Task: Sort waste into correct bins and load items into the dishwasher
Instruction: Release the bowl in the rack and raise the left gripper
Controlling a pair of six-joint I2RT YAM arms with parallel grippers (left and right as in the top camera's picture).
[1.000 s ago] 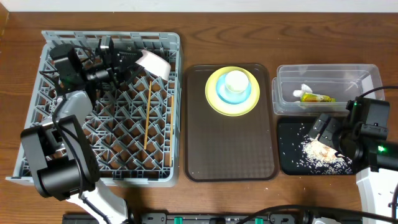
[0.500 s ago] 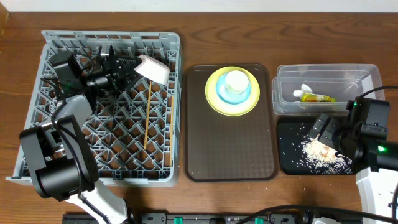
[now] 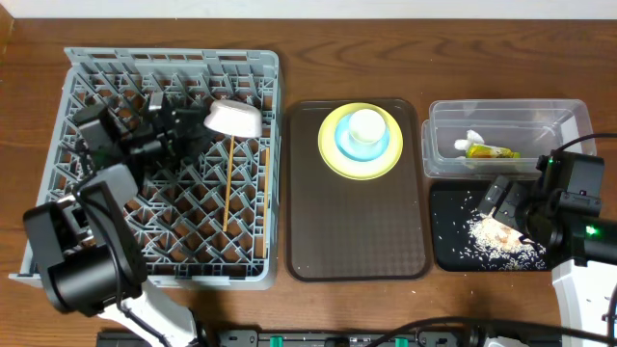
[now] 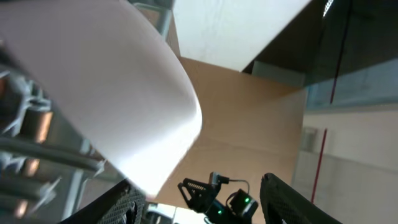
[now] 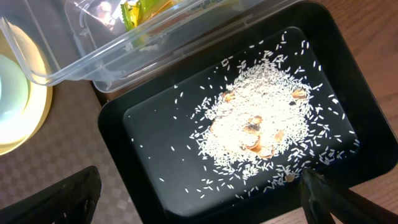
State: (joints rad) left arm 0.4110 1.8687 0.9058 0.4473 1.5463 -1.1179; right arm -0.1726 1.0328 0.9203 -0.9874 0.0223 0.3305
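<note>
Wooden table (image 3: 347, 39), grey dish rack (image 3: 273, 173) left, brown tray (image 3: 357, 231) centre, clear tub (image 3: 540, 130) behind black tray (image 3: 445, 217) right

Left arm (image 3: 109, 181) stretched forward, jaws parted; right arm (image 3: 569, 193) hovering, jaws wide

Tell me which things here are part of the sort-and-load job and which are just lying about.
Part of the job: dish rack, white bowl, wooden chopsticks, yellow plate, light blue bowl, small white cup, clear tub, snack wrapper, white scrap, black tray, rice crumbs.

Just lying about: brown serving tray, wooden table.
</note>
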